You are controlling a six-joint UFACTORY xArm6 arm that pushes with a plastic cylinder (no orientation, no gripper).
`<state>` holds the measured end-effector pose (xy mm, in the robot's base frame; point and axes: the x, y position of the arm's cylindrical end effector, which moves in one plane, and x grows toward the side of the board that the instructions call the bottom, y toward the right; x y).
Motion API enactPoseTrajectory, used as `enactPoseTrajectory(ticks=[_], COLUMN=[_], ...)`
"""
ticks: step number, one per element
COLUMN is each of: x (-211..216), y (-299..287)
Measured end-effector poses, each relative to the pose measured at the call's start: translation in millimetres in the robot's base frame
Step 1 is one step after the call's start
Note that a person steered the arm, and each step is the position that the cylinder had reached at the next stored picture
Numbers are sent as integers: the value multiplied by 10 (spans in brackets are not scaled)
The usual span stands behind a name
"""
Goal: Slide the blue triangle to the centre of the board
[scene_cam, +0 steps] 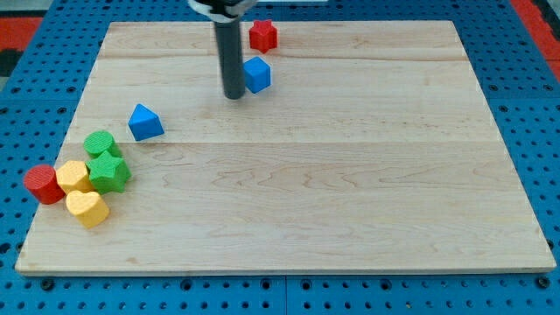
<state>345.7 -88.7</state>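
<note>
The blue triangle (pixel 145 122) lies on the wooden board (pixel 332 192) at the view's left, above a cluster of blocks. My tip (pixel 234 95) is the lower end of a dark rod that comes down from the view's top. It stands to the right of and above the blue triangle, well apart from it. It is right beside the left face of a blue cube (pixel 257 74).
A red star-shaped block (pixel 263 35) sits near the board's top edge. At the left edge are a green cylinder (pixel 101 143), a green star (pixel 109 171), a red cylinder (pixel 40 184), a yellow hexagon-like block (pixel 74 177) and a yellow heart (pixel 87 208).
</note>
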Motion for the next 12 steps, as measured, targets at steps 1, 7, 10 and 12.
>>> enactPoseTrajectory(ticks=[1, 7, 10, 12], x=[-302, 39, -38, -248], y=[185, 1389, 994, 880])
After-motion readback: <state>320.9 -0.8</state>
